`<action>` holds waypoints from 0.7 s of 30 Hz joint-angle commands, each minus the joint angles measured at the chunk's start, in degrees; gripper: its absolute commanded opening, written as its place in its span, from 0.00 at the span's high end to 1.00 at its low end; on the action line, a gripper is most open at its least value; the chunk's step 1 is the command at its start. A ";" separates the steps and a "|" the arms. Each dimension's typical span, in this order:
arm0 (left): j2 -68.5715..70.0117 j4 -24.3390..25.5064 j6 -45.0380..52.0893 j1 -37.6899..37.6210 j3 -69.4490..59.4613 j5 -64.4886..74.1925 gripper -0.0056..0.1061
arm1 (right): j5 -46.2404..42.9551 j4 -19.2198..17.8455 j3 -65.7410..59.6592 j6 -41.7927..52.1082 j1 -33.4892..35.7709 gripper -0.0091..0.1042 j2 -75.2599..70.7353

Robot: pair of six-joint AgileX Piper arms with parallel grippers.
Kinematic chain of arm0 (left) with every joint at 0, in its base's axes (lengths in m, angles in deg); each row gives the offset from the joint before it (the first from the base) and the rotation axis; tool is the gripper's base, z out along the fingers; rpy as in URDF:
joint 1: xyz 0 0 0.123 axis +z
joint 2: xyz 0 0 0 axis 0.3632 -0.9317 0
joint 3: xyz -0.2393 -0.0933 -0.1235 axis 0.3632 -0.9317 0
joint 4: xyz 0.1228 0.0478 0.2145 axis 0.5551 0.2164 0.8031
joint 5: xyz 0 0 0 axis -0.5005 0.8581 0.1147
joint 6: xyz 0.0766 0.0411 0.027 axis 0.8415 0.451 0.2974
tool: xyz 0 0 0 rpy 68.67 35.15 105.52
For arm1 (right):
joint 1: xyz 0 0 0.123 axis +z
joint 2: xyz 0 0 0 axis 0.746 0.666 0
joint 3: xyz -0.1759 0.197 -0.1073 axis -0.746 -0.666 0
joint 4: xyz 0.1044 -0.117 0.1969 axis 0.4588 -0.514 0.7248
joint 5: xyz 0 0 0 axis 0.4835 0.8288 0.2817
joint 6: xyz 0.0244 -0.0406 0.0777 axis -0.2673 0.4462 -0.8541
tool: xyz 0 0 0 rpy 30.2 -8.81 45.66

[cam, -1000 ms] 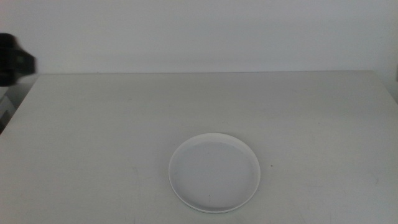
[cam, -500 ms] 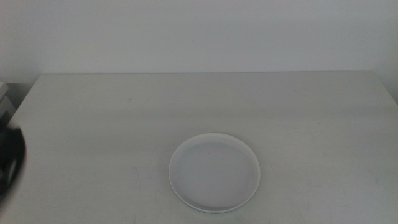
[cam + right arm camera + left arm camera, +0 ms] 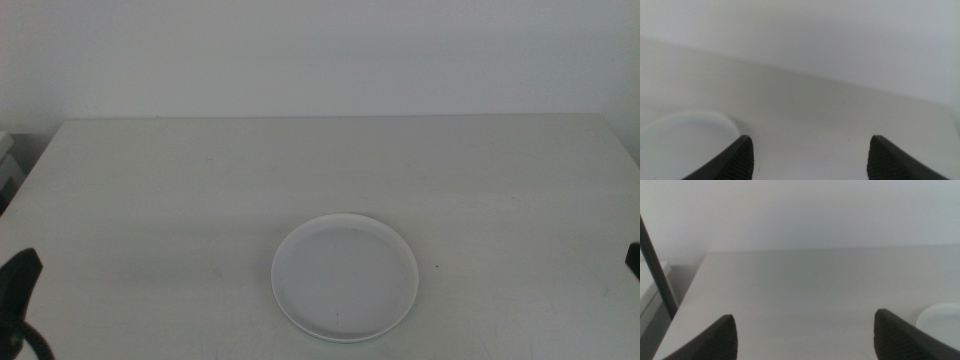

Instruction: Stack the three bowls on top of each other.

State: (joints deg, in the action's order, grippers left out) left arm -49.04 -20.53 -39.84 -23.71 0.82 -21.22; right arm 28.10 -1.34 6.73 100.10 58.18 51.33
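Observation:
One white bowl (image 3: 345,277) sits on the table (image 3: 200,180), near the front and a little right of the middle. Only this white bowl shows; the grey-blue and pale green bowls are not in view. My left gripper (image 3: 18,285) shows as a dark tip at the front left corner, far from the bowl. My right gripper (image 3: 634,258) just shows at the right edge. In the left wrist view the jaws (image 3: 804,316) stand wide apart and empty, with the bowl's rim (image 3: 940,320) beside them. In the right wrist view the jaws (image 3: 810,137) are also apart and empty, with the bowl (image 3: 685,132) off to one side.
A white wall (image 3: 320,50) rises behind the table's far edge. A dark pole (image 3: 657,275) and a pale object stand off the table's left side.
The left arm's dark shape has dropped from the upper left edge to the front left corner. The right gripper's tip has appeared at the right edge. The bowl has not moved.

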 commanded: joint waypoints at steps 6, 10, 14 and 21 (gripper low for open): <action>-0.42 -0.77 -0.29 0.11 1.49 -5.03 0.04 | -5.77 0.44 1.58 0.58 0.05 0.41 0.38; -0.40 -0.66 -0.24 0.11 -2.07 -5.66 0.04 | -6.18 0.42 0.38 0.58 -0.07 0.41 -3.70; 6.03 -0.72 -0.24 0.16 -6.82 -5.72 0.04 | -6.71 -2.82 -3.74 0.58 -1.24 0.41 -8.78; 14.07 -0.72 -0.24 0.16 -14.80 -5.70 0.04 | -6.64 -7.80 -13.42 0.58 -9.62 0.41 -16.58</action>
State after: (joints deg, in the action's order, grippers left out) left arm -35.31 -20.61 -39.65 -23.68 -14.51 -22.25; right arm 25.60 -8.36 -6.77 100.10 50.13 35.34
